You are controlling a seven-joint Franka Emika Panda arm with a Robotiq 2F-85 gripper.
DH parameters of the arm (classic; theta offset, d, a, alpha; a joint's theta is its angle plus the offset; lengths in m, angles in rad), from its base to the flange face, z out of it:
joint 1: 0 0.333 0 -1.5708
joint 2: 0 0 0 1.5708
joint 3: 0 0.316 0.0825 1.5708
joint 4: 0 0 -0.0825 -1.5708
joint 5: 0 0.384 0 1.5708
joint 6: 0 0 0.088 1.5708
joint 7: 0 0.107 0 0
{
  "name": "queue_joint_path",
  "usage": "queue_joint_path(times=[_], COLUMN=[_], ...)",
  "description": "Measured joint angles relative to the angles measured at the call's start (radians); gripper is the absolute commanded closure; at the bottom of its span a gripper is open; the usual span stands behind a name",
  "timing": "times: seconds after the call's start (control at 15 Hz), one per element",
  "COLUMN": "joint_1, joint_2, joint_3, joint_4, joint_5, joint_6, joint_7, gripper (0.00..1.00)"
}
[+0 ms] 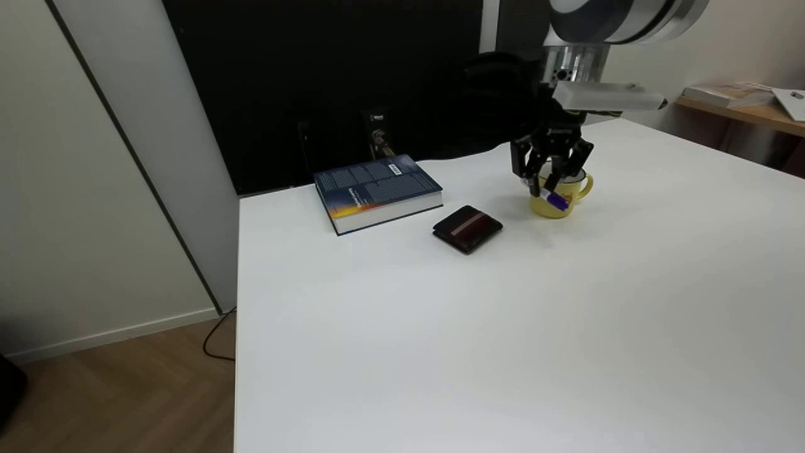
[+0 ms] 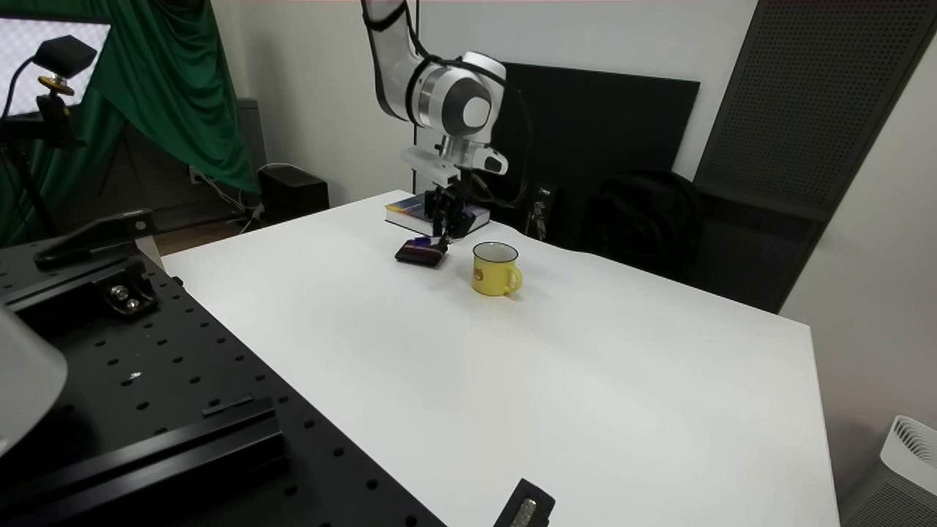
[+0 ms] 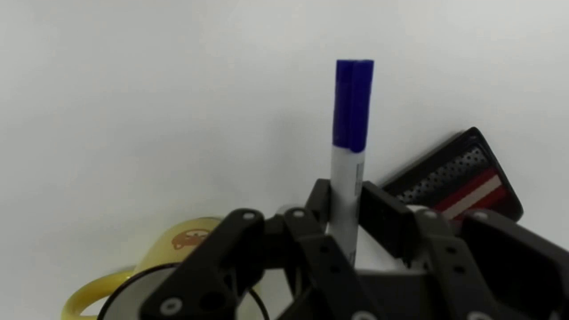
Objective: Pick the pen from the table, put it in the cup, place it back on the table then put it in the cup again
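The pen [image 3: 349, 169], white with a blue cap, is pinched between the fingers of my gripper [image 3: 346, 198], its capped end sticking out past the tips. Its lower end is hidden behind the gripper in the wrist view. The yellow cup [image 2: 492, 277] stands upright on the white table [image 2: 585, 380], with its handle to one side. An exterior view has the gripper [image 1: 544, 187] and the pen [image 1: 556, 200] in front of the cup [image 1: 548, 209], partly covering it. In an exterior view the gripper [image 2: 442, 233] is beside the cup, apart from it.
A dark wallet [image 1: 468, 229] with a red and pale stripe lies on the table close to the gripper. Behind it lies a thick blue book [image 1: 380, 192]. A black panel [image 1: 327, 88] rises at the table's back edge. A black perforated plate [image 2: 241, 446] borders the table.
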Motion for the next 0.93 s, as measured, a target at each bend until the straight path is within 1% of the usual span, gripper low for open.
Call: queue_joint_path(times=[0.47, 0.93], joint_1=[-0.019, -0.105], joint_2=[-0.05, -0.054], joint_3=[-0.013, -0.012], joint_4=[0.012, 0.003], joint_5=[0.034, 0.155], joint_6=[-0.007, -0.006], joint_7=[0.013, 0.03], gripper=[0.94, 0.94])
